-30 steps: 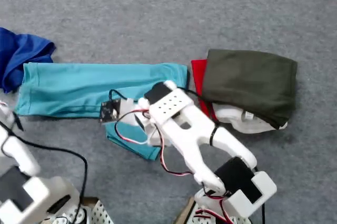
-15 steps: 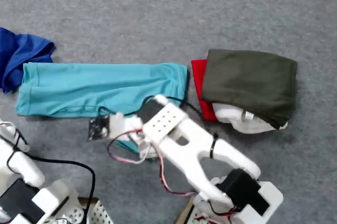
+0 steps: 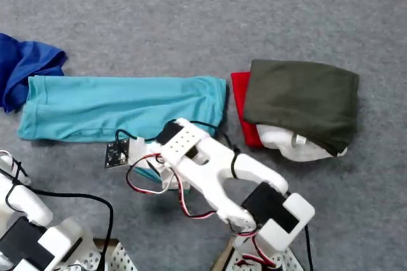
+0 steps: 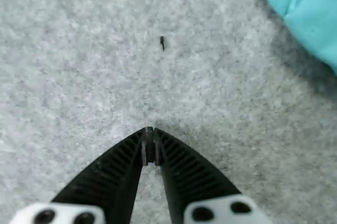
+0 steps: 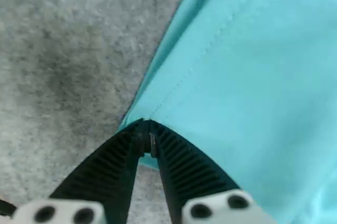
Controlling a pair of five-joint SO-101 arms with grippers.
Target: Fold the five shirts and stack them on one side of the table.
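The turquoise shirt (image 3: 121, 109) lies as a long, smooth, thin band of knit from the table's middle out toward 9 o'clock, its near corner drawn down toward 6 o'clock beneath the right arm (image 3: 216, 169). At the 9 o'clock edge a deep blue shirt (image 3: 28, 67) sits crumpled in soft folds, touching the turquoise end. Toward 3 o'clock is a stack: an olive shirt (image 3: 302, 99) folded into a rounded rectangle on top, a red shirt (image 3: 240, 102) showing as a narrow strip on its 9 o'clock side, and a white shirt (image 3: 296, 147) bulging out at its 6 o'clock edge. The right wrist view brings close what the high view hides under the white plastic arm: the right gripper (image 5: 146, 139), black with ribbed inner faces, has its tips pressed together on the folded edge of the turquoise cloth, holding none of it, where a stitched seam line runs past. The left wrist view shows the left gripper (image 4: 149, 148) with its ribbed tips closed against each other and holding nothing, above bare surface, with a turquoise corner off to one side and a small dark speck (image 4: 162, 42) on the cover. From above, the left arm (image 3: 25, 214) stands at 7 o'clock, trailing black cable. The table (image 3: 191, 29) is covered in grey, felt-like, mottled fabric; beyond its 12 o'clock edge are wood-brown and dark shapes of the room.
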